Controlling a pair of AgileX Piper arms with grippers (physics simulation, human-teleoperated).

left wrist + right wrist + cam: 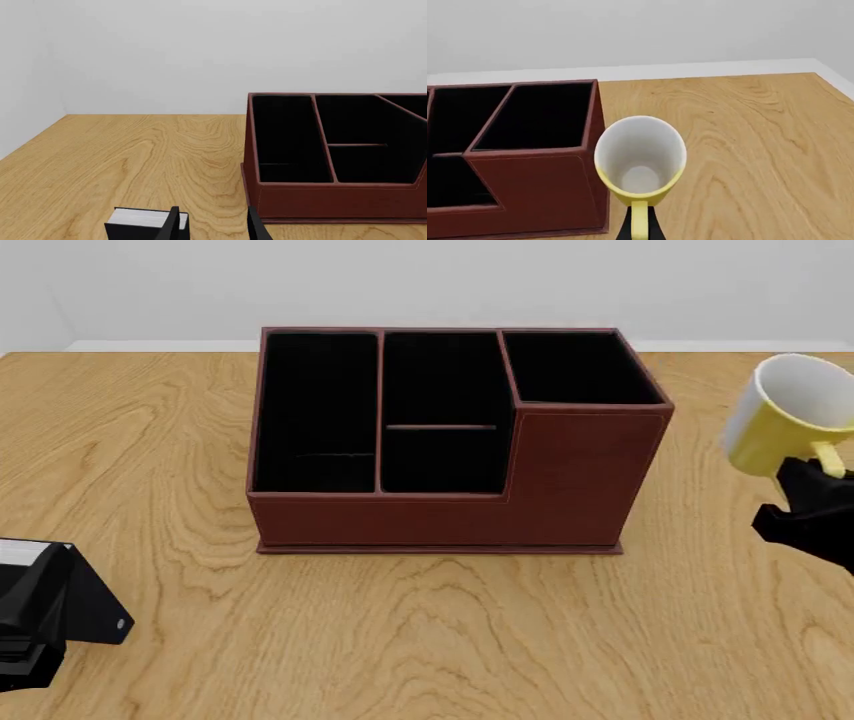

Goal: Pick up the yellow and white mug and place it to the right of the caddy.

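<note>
My right tool grips the yellow and white mug by its handle, tilted and clear of the surface, right of the caddy. Left tool parked, released.

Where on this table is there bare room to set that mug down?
Bare wood lies between the caddy and the table's right edge, under the mug held by the right gripper. Also free: the front strip and the caddy's left side, though the left gripper sits there.

bright, even, sharp, shadowless renders
</note>
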